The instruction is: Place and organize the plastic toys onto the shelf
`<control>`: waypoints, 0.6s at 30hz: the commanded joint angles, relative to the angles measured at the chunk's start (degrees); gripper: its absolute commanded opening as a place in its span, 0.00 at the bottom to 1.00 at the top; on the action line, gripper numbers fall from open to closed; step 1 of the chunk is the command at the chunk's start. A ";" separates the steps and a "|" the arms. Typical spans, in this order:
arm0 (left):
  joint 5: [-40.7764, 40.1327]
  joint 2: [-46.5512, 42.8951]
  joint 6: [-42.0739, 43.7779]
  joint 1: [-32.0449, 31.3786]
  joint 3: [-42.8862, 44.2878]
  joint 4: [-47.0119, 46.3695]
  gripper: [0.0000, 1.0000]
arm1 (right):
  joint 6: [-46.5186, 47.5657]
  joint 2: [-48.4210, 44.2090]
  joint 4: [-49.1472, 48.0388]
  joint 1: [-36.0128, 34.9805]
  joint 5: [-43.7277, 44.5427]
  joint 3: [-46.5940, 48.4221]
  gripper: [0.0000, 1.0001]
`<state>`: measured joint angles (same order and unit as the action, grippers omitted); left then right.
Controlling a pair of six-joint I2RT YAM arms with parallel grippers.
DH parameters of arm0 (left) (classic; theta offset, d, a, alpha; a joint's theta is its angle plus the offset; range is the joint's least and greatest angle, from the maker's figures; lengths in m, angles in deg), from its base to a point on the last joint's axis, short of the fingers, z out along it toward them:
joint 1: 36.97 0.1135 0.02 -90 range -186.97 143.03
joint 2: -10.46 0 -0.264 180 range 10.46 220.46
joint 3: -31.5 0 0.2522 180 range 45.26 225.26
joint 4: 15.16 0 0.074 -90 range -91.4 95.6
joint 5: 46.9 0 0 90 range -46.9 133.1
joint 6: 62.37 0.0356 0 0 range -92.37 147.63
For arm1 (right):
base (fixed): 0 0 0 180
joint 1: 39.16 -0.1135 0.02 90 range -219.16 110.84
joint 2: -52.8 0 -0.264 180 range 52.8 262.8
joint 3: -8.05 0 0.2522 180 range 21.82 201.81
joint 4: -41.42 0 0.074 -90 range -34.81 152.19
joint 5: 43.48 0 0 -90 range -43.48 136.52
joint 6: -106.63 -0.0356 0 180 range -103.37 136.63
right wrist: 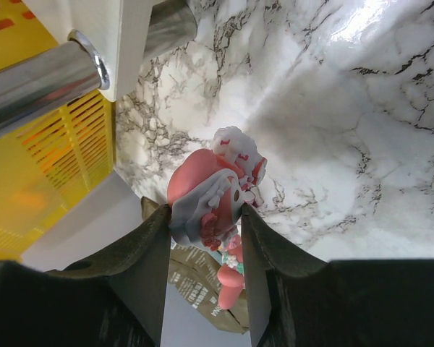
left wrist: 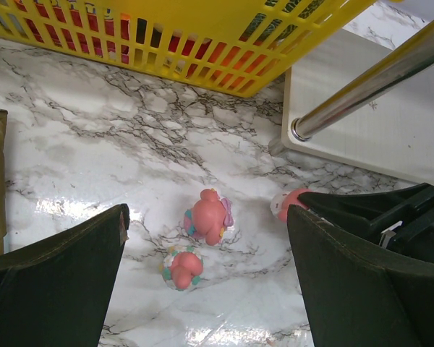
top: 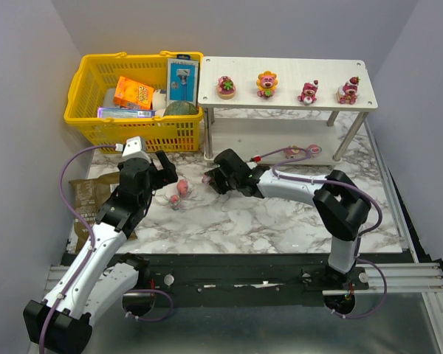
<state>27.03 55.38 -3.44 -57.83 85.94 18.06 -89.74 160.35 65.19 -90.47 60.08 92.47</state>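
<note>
The right pincer [right wrist: 204,213] is clamped on a pink toy [right wrist: 210,173] at the shelf's [top: 286,99] eight o'clock, the left pincer [left wrist: 207,211] apart; the toy needs lifting clear of the shelf edge, then setting upright.

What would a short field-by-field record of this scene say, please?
shelf top tier: four toys in a row
lower tier: two small pink toys
right gripper: shut on a pink figurine
left gripper: open, above two loose toys on the table
yellow basket: left of the shelf
</note>
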 commanded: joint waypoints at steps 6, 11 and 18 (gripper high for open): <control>-1.41 -0.10 0.31 -0.32 0.80 -0.21 0.99 | 0.81 -4.45 0.99 1.12 4.37 -3.32 0.01; -1.24 0.25 0.31 -0.32 0.80 -0.13 0.99 | 0.37 -6.29 0.90 1.48 4.72 -5.52 0.01; -1.06 0.42 0.31 -0.32 0.80 -0.04 0.99 | 0.55 -8.67 1.07 2.18 5.42 -7.54 0.01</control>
<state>27.03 55.67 -3.44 -57.83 85.94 18.06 -89.35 154.41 65.21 -88.91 62.03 86.37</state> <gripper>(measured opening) 0.988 0.470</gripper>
